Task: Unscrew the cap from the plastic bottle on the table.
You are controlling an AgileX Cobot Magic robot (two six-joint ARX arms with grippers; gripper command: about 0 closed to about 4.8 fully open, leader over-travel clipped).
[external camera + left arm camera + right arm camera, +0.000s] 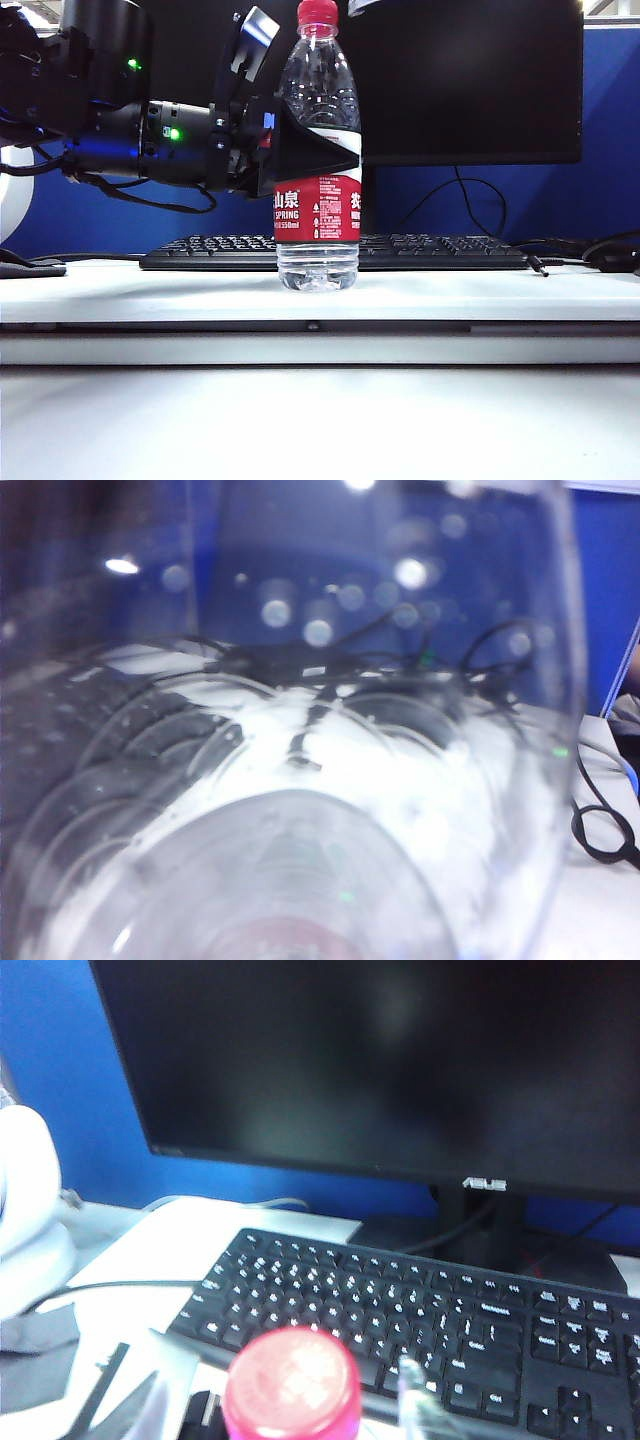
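Note:
The plastic bottle (318, 250) stands upright on the table (150, 290), clear with a red label and the red cap (318, 12) on top. My left gripper (335, 158) comes in from the left and is shut on the bottle's middle, its black fingers wrapped over the label's top edge. The bottle's clear wall (300, 780) fills the left wrist view and hides the fingers there. In the right wrist view the cap (292, 1385) sits between my right gripper's (275, 1392) pale fingertips (412, 1390). The jaws stand open, with a gap on each side of the cap.
A black keyboard (340, 252) lies just behind the bottle, with a dark monitor (460, 80) on its stand behind that. Black cables (590, 255) trail at the table's far right. A white rounded object (25, 1210) sits off to one side in the right wrist view.

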